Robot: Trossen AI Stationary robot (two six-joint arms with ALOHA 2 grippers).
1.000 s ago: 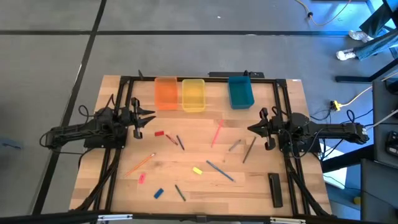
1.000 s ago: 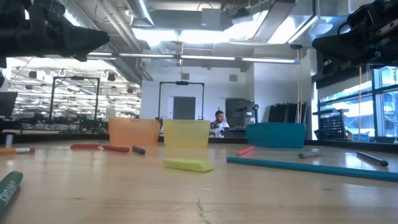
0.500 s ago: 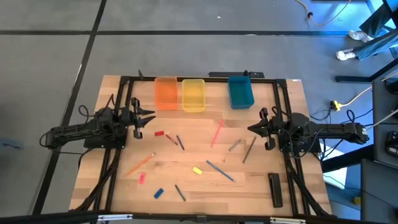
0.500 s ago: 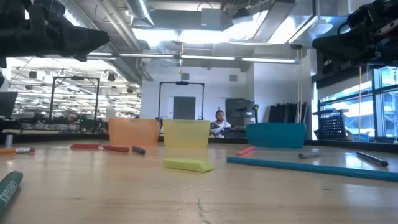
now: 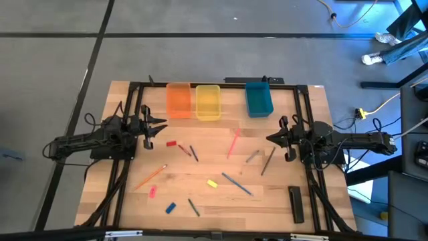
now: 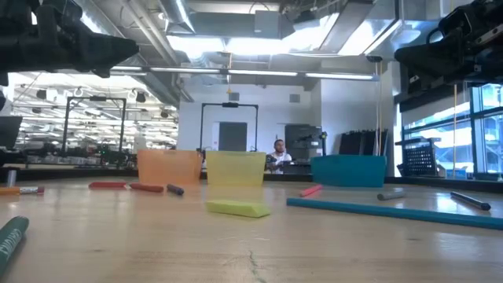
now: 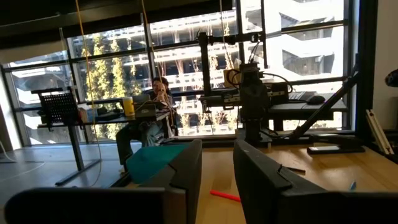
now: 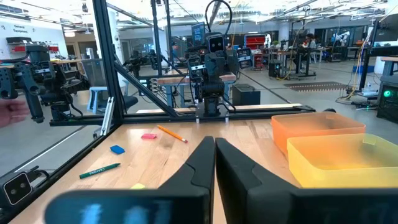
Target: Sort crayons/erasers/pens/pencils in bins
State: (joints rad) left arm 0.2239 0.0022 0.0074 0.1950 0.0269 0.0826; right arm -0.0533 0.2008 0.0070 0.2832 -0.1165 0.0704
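Three bins stand along the table's far edge: orange (image 5: 178,100), yellow (image 5: 208,102) and teal (image 5: 258,98). Scattered on the wood are a red eraser (image 5: 171,143), a yellow eraser (image 5: 212,183), a pink eraser (image 5: 152,192) and a blue eraser (image 5: 170,208). Among them lie an orange pencil (image 5: 152,176), a pink stick (image 5: 233,142), a blue pen (image 5: 236,183), grey pens (image 5: 268,161) and a green crayon (image 5: 193,207). My left gripper (image 7: 217,171) hovers open at the table's left side. My right gripper (image 8: 214,149) hovers shut at the right side. Neither has anything between its fingers.
A long black bar (image 5: 296,203) lies near the front right corner. A black metal frame (image 5: 200,84) borders the table. Bare wood lies between the two arms and in front of the bins. A person (image 6: 277,153) sits in the room far behind the table.
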